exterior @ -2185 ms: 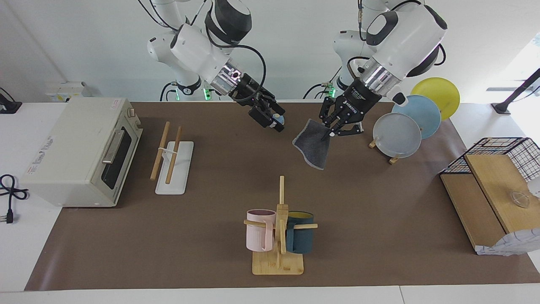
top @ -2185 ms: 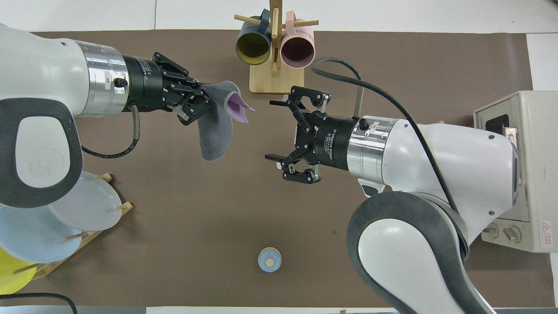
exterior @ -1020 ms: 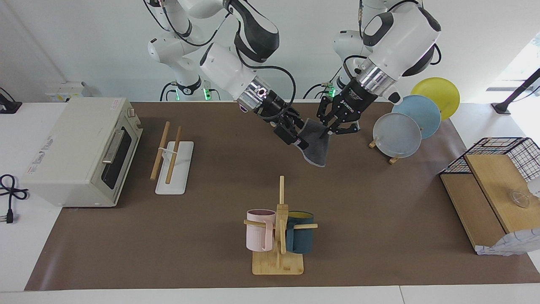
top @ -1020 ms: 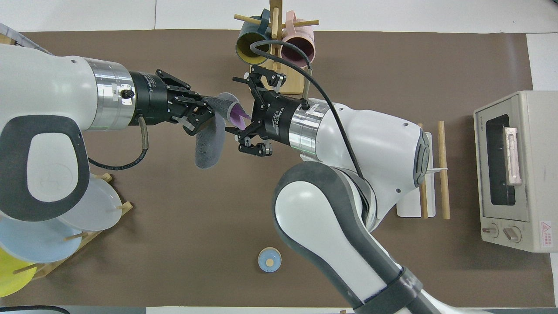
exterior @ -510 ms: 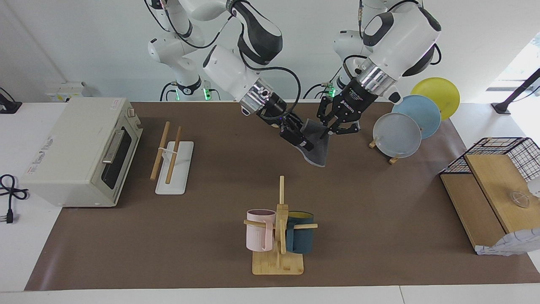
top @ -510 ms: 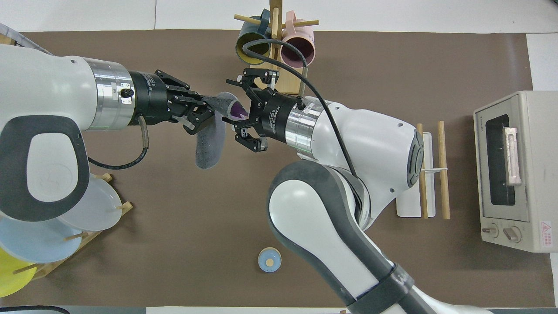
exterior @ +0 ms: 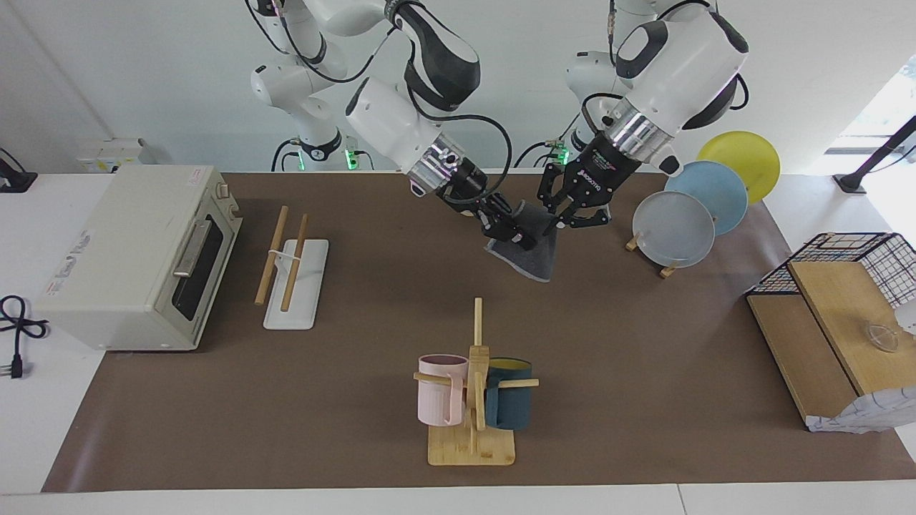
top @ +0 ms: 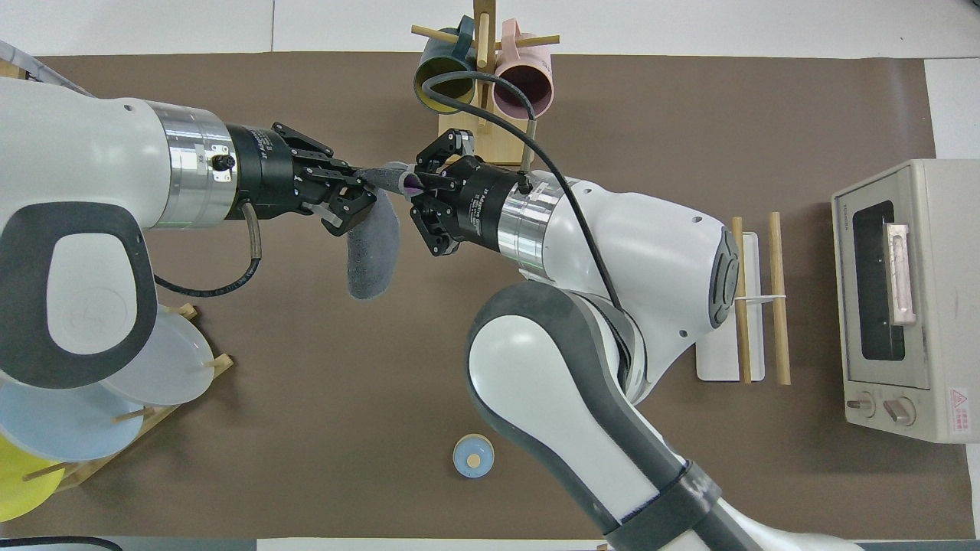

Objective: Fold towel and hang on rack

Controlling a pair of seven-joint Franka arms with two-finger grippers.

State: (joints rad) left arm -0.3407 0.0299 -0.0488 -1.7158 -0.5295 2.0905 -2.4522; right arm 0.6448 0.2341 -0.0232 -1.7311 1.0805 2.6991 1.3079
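Towel [exterior: 533, 252] hangs mid-air between my two hands, grey face out, over bare worktop [exterior: 644, 372], nearer robots than mug tree [exterior: 474, 386]. Left hand [exterior: 554, 223] clamped on towel's top edge. Right hand [exterior: 521, 234] closed on towel's facing corner. Rack [exterior: 290, 268] well apart from mug tree, toward right arm's end, beside toaster oven [exterior: 136, 254].

You see the towel [exterior: 535, 254] hanging above the brown mat, pinched at its upper edge by both the left gripper [exterior: 557, 223] and the right gripper [exterior: 526, 239]. The rack [exterior: 293, 272] stands beside the toaster oven [exterior: 136, 254].
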